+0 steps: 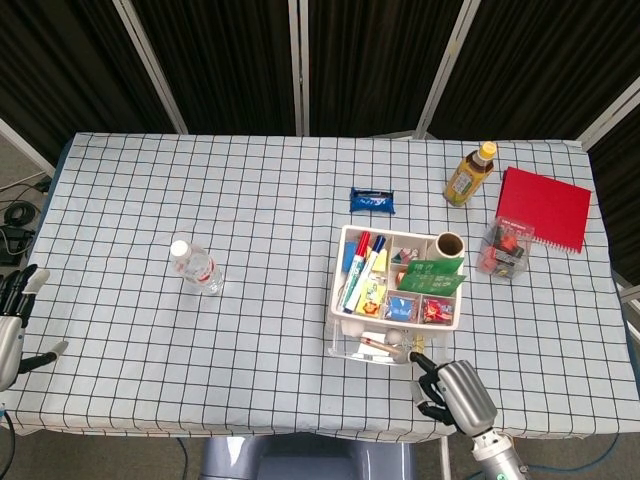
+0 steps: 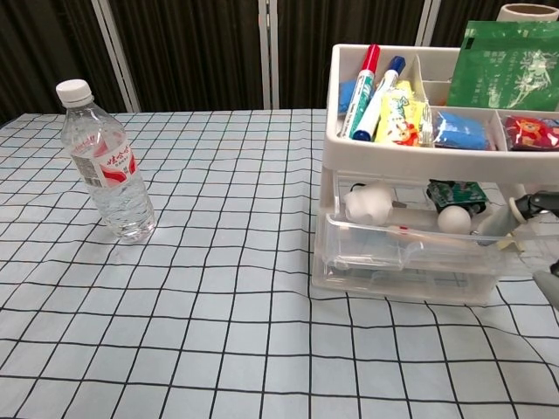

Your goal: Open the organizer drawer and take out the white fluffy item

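Observation:
The white organizer (image 1: 336,285) stands right of the table's middle, its top tray (image 2: 419,153) full of markers and packets. Its top clear drawer (image 2: 410,240) is pulled out toward me and also shows in the head view (image 1: 372,345). Inside it, at the left, lies the white fluffy item (image 2: 367,203), with a small white ball (image 2: 452,218) further right. My right hand (image 1: 455,395) is at the drawer's front right corner, where its fingertip hooks the drawer's edge. My left hand (image 1: 12,325) hangs at the table's left edge, fingers apart and holding nothing.
A water bottle (image 1: 197,268) stands left of centre, near in the chest view (image 2: 106,161). Behind the organizer lie a blue packet (image 1: 373,201), a tea bottle (image 1: 469,173), a red notebook (image 1: 545,208) and a small clear box (image 1: 505,250).

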`<move>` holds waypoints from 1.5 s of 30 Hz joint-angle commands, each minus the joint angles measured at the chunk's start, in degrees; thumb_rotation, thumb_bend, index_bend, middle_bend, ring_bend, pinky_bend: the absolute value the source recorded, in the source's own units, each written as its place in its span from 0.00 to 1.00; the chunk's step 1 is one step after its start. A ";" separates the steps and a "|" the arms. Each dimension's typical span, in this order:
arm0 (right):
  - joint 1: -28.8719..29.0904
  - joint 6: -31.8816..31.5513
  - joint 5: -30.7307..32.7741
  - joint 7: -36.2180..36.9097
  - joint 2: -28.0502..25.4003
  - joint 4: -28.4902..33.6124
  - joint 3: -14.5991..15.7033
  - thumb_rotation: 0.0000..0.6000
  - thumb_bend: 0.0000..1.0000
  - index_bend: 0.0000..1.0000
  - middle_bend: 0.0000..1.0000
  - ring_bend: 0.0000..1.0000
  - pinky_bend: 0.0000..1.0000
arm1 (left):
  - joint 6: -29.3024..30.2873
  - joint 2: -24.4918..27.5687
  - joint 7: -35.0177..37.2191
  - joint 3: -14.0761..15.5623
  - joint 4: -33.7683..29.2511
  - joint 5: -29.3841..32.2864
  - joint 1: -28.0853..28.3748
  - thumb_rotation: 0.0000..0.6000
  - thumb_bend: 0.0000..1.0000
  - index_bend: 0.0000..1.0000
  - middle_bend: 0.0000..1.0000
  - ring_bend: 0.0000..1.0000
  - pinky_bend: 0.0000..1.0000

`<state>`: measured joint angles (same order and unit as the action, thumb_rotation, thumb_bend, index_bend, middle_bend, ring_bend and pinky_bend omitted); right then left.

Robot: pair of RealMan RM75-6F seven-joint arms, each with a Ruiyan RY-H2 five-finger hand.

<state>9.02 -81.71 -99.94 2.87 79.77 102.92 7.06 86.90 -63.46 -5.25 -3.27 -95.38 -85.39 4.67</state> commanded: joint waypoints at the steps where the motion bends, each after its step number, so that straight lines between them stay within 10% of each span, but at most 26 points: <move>1: -0.38 -0.51 -0.60 0.42 -0.21 -0.24 0.43 1.00 0.49 0.42 0.95 0.96 0.83 | 0.10 -0.10 -0.21 0.12 -0.04 -0.24 -0.02 1.00 0.12 0.00 0.00 0.00 0.00; 45: -4.02 -4.37 -5.53 0.47 -2.75 -0.70 3.25 1.00 0.49 0.49 0.95 0.96 0.83 | 0.15 0.05 -0.21 0.28 -0.29 -0.54 -0.09 1.00 0.12 0.00 0.00 0.00 0.00</move>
<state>5.03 -86.07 -105.45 3.31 77.04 102.21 10.27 87.05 -63.41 -5.46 -2.99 -95.67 -85.94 4.58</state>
